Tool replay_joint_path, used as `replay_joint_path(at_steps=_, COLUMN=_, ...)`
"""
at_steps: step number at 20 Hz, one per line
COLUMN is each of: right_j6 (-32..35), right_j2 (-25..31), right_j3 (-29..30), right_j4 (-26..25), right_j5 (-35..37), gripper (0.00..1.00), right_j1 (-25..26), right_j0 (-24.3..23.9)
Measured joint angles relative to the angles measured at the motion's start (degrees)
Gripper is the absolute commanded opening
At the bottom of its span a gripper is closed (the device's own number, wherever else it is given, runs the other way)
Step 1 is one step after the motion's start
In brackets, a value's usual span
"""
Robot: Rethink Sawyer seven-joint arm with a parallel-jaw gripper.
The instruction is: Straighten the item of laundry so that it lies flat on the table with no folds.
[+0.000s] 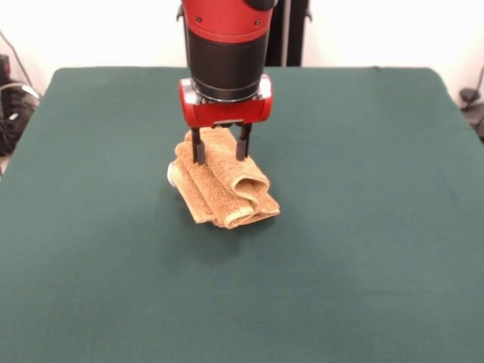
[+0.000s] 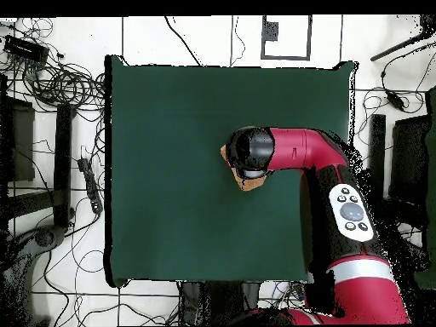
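Note:
The orange-tan towel [image 1: 227, 187] lies in a folded, rolled bundle near the middle of the dark green table [image 1: 363, 227]. A bit of white label [image 1: 172, 176] shows at its left end. My gripper [image 1: 221, 153] comes straight down over the bundle's far end. Its two black fingers [image 1: 198, 147] are spread apart, with their tips at the towel's top folds. In the overhead view the arm's wrist hides most of the towel [image 2: 249, 181]; only small orange edges show on the table [image 2: 170, 170]. The gripper itself is hidden there.
The red and black arm [image 2: 298, 153] reaches over the table from its right side in the overhead view. Cables and equipment [image 2: 51, 85] lie on the floor beyond the table's edges. Green cloth surrounds the towel on all sides.

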Motion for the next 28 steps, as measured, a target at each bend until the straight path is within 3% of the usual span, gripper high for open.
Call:
replay_joint_path(at_steps=14, right_j6=0.0, right_j2=0.0, right_j3=-0.3, right_j4=0.0, right_j5=0.0, gripper=1.00, right_j1=0.2, right_j0=0.0)
replay_joint_path(at_steps=15, right_j6=0.0, right_j2=0.0, right_j3=-0.3, right_j4=-0.1, right_j5=0.0, gripper=0.00, right_j1=0.2, right_j0=0.1)
replay_joint_path(at_steps=28, right_j6=0.0, right_j2=0.0, right_j3=-0.4, right_j4=-0.3, right_j5=0.0, gripper=0.00, right_j1=0.2, right_j0=0.6)
